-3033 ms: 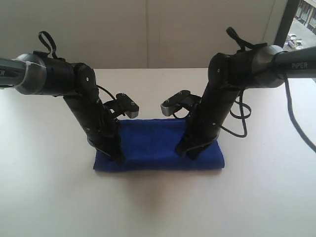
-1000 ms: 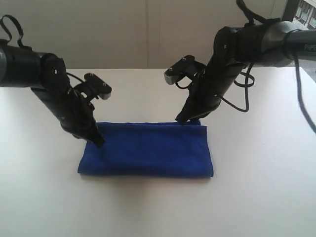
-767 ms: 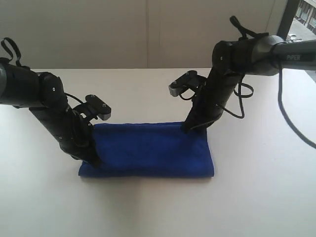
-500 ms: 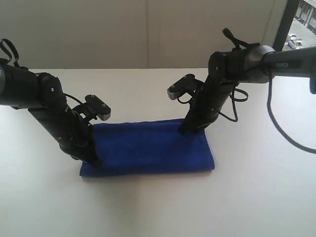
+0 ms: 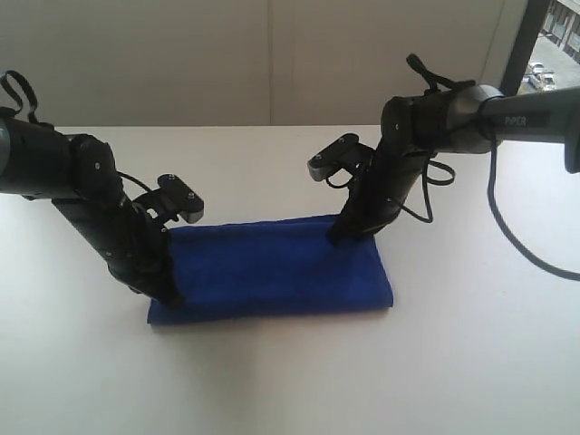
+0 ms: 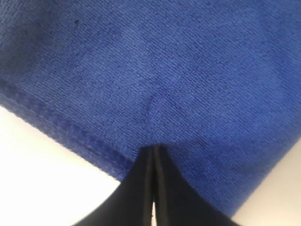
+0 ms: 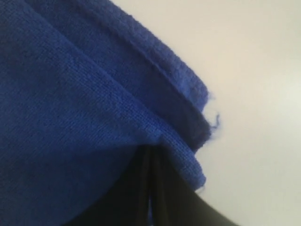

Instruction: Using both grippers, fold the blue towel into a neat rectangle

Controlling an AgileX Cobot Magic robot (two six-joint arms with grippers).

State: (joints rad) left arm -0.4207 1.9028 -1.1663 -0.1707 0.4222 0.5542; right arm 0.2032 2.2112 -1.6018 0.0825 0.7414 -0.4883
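the left gripper [image 5: 172,297] tips down onto the near left corner of the blue towel [image 5: 272,267], which lies flat on the white table [image 5: 290,390] as a long folded band between the two arms. in the left wrist view its fingers [image 6: 136,188] are pressed together, their tips resting on the cloth just inside the stitched hem, with a small pucker in the pile just ahead of them; i cannot tell whether any cloth is caught between them. the towel looks light, limp and plush: it should sag from any hold and keep no shape of its own, though the pile ought to give the pads good friction. the stacked layers probably slide over one another easily, so a pinch that takes only the top layer would likely peel the band open. the better hold is at a corner, just inside the hem and through every layer. toward the far right corner the right gripper [image 5: 335,237] meets the back edge; the right wrist view shows its jaws also closed together, tucked against the stepped, layered edges there, and again i cannot tell if cloth sits between them
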